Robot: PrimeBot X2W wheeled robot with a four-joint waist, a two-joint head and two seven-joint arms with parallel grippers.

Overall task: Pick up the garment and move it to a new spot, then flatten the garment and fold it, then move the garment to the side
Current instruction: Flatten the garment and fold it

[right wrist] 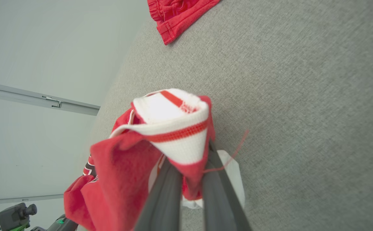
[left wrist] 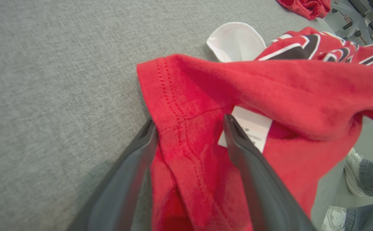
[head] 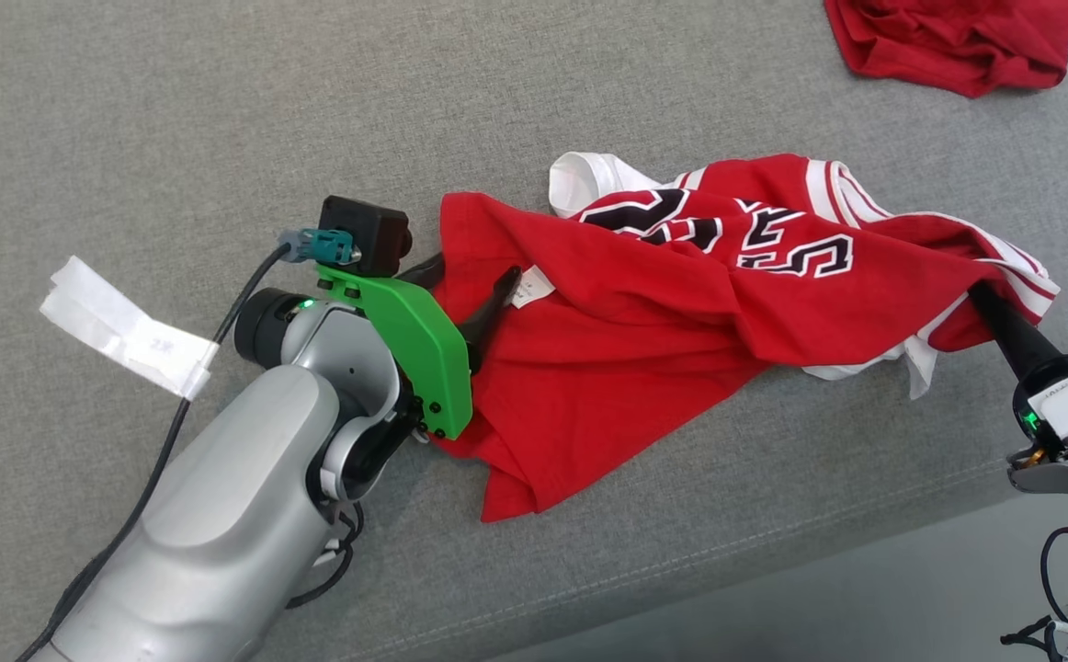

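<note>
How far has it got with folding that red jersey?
Early days. Done: the right gripper is shut on a striped edge of the jersey. In hand: the left gripper, open, straddles the red hem beside the white label, not yet closed on it. Left: the jersey lies crumpled on the grey surface, so flattening, folding and setting it aside all remain.

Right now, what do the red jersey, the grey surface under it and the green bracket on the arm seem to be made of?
The red jersey: soft matte knit, likely cotton or a blend; it creases loosely and shows a stitched hem.
The grey surface: woven upholstery-like fabric, heathered, with a sewn seam.
The green bracket: rigid plastic, smooth, slightly glossy, fixed by dark screws.
</note>
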